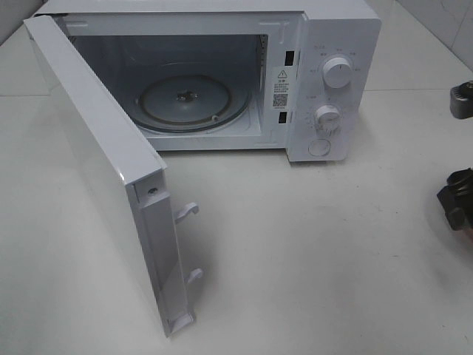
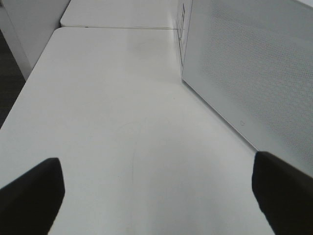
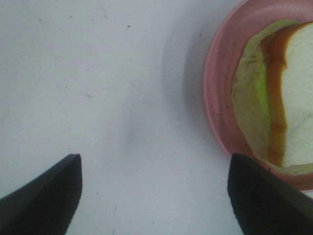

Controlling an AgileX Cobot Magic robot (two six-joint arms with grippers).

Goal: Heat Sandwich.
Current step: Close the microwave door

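White counter (image 3: 98,73) carries our soft, light sandwich (image 3: 279,98) on its pink plate (image 3: 215,98), just beside our right claw (image 3: 154,196), fingers apart and empty; we judge gripping the stiff plate rim safer

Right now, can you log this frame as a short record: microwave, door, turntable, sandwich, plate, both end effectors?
microwave: white countertop microwave, two dials
door: white door swung fully open
turntable: round glass tray, nothing on it
sandwich: white-bread sandwich with green leaf, on plate
plate: round pink plate on white table, outside microwave
left end effector: open, holding nothing
right end effector: open, beside plate, holding nothing
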